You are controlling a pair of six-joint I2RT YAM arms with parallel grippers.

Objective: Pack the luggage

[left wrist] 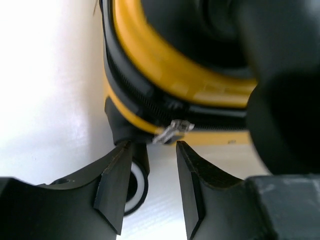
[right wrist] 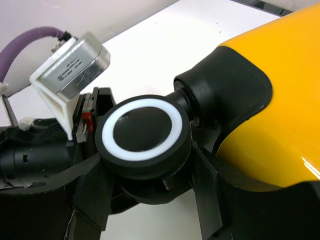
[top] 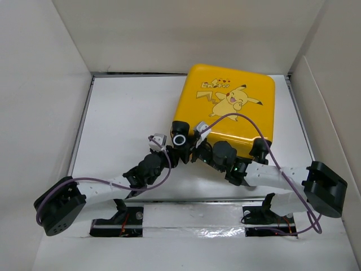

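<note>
Left gripper [left wrist: 152,150] partly open, a clear gap between the two black fingers, nothing clamped that I can see. Silver zipper pull [left wrist: 172,131] sits just past the fingertips, in line with the gap; can't tell if either tip touches it. The pull hangs off the black zipper [left wrist: 137,87] that runs round the yellow shell's edge. A white-ringed wheel peeks out low behind one finger, mostly hidden; unsure if it's the one the other arm has.

Right gripper [right wrist: 149,165] spread wide, one finger on each side of a caster wheel [right wrist: 142,130]. The wheel is black with a white ring and fills the space between the fingers. Both fingers look pressed to its sides, so it reads as gripped. The wheel's black mount joins the near-left corner of the case.

Luggage [top: 231,107] lies flat and closed on the white table [top: 124,113], toward the far right side. The Pikachu print [top: 228,96] faces up. It's turned a bit, so the near-left corner points at the arms.

Both arms reach inward from their bases and meet at that corner, left gripper just beside the right one. Purple cables loop over each arm. White walls stand around the table on three sides.
</note>
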